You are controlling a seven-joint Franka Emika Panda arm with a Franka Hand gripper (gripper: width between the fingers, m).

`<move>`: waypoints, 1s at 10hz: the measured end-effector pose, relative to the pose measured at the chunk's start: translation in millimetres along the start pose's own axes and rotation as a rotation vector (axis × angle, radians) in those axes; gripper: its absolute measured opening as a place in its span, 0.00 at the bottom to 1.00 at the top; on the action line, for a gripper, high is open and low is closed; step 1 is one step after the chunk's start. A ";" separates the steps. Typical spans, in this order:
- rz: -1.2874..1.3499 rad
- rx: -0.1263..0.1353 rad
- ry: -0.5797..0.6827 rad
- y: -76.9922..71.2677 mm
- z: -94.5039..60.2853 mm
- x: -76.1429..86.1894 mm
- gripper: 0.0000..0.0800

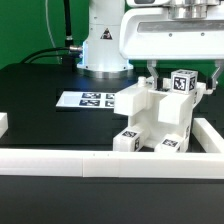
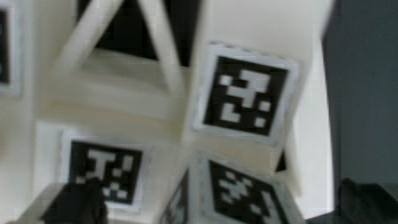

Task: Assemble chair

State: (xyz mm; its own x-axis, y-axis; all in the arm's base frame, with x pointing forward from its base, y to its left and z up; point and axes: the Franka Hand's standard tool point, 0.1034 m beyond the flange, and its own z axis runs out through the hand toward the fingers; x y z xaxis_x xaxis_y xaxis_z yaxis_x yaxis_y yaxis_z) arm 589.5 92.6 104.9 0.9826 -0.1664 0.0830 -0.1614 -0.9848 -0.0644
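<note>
The chair (image 1: 152, 118) is a blocky white body of joined panels and bars with black-and-white tags, standing on the black table at the exterior view's right. A small tagged block (image 1: 182, 83) sits at its top. My gripper (image 1: 181, 74) hangs right over that block, with one finger on each side and a gap to it, so the jaws are open. In the wrist view the tagged white pieces (image 2: 240, 90) fill the picture very close, and my dark fingertips (image 2: 75, 204) show at the edge on either side of them. My gripper (image 2: 214, 208) holds nothing.
The marker board (image 1: 88, 99) lies flat on the table in front of the robot base (image 1: 104, 45). A long plain white border rail (image 1: 90, 166) runs along the table's front and up the exterior view's right side (image 1: 211, 136). A small rail piece (image 1: 3, 123) sits at the left edge.
</note>
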 end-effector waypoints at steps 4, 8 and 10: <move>-0.434 -0.008 0.006 5.6 -3.9 4.1 0.81; -0.740 -0.050 0.007 5.5 -7.9 7.6 0.81; -0.802 -0.054 0.004 6.5 -6.0 5.9 0.81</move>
State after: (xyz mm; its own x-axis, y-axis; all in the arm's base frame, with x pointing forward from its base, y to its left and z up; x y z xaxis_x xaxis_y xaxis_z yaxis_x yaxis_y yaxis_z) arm 593.7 85.0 110.9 0.8006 0.5929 0.0871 0.5893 -0.8053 0.0647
